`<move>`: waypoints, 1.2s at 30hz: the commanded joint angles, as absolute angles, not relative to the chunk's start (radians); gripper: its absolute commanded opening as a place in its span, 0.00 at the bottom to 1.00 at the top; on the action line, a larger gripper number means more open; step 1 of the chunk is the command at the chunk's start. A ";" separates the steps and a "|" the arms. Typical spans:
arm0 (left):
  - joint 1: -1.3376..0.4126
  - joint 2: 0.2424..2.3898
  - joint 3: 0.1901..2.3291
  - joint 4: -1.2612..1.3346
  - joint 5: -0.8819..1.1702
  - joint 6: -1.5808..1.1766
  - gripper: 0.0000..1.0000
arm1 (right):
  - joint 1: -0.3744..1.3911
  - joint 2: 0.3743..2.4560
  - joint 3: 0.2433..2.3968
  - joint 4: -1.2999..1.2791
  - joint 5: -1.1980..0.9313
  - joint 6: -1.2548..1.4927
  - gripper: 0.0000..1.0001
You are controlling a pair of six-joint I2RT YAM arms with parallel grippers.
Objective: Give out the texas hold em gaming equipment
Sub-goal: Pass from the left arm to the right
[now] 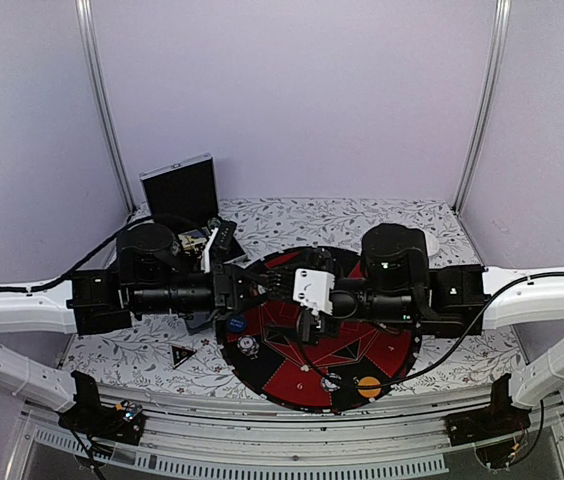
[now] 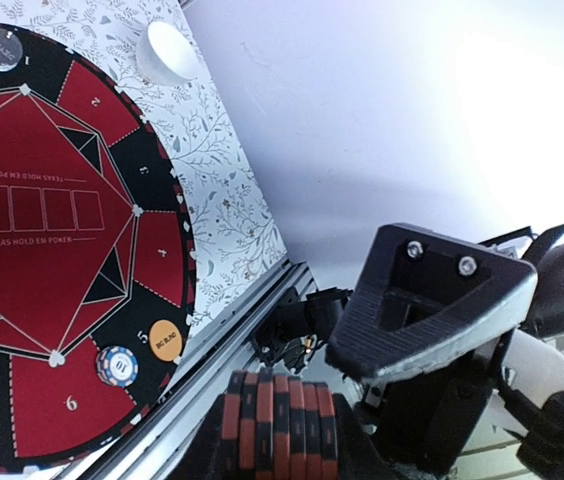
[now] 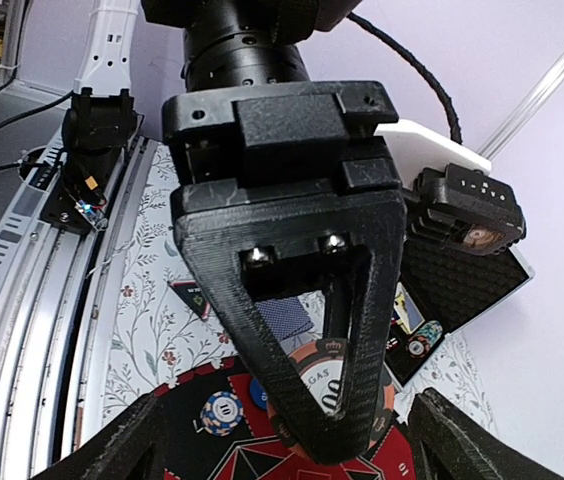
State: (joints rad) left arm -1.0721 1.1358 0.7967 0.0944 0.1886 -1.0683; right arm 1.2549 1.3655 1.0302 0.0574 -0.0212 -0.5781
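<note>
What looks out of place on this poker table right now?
Nothing is spilled or damaged. The black triangular marker lies off the round mat, on the floral cloth to its left.

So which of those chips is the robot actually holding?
The orange-and-black stack, pinched in the left gripper; the blue-striped chip lies flat on the mat beside the orange button.

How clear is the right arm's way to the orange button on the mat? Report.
Likely yes. The orange button lies uncovered at the mat's near edge on that arm's side, one striped chip beside it. The right end effector is open and empty, above the mat's middle.
</note>
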 commanded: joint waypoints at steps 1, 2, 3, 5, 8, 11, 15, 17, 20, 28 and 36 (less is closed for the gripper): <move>-1.058 1.114 0.772 0.207 0.176 -1.137 0.00 | 1.259 1.408 1.100 0.103 0.008 -0.593 0.83; -1.058 1.115 0.770 0.214 0.179 -1.139 0.00 | 1.258 1.419 1.106 0.106 0.016 -0.583 0.83; -1.059 1.116 0.770 0.218 0.179 -1.139 0.00 | 1.257 1.431 1.111 0.109 0.021 -0.568 0.83; -1.060 1.115 0.769 0.227 0.179 -1.141 0.00 | 1.255 1.449 1.122 0.115 0.023 -0.537 0.81; -1.060 1.113 0.769 0.235 0.189 -1.141 0.00 | 1.244 1.470 1.138 0.115 0.015 -0.485 0.75; -1.059 1.107 0.769 0.236 0.190 -1.136 0.00 | 1.231 1.477 1.134 0.115 0.008 -0.466 0.72; -1.059 1.106 0.765 0.238 0.187 -1.135 0.00 | 1.206 1.481 1.138 0.116 -0.009 -0.422 0.63; -1.059 1.107 0.765 0.239 0.189 -1.134 0.00 | 1.202 1.477 1.136 0.115 -0.020 -0.410 0.62; -1.059 1.108 0.761 0.238 0.189 -1.133 0.00 | 1.200 1.470 1.131 0.114 -0.030 -0.408 0.62; -1.059 1.115 0.766 0.241 0.196 -1.127 0.00 | 1.195 1.463 1.126 0.104 -0.052 -0.411 0.34; -1.059 1.123 0.760 0.254 0.206 -1.129 0.00 | 1.194 1.456 1.121 0.093 -0.041 -0.417 0.22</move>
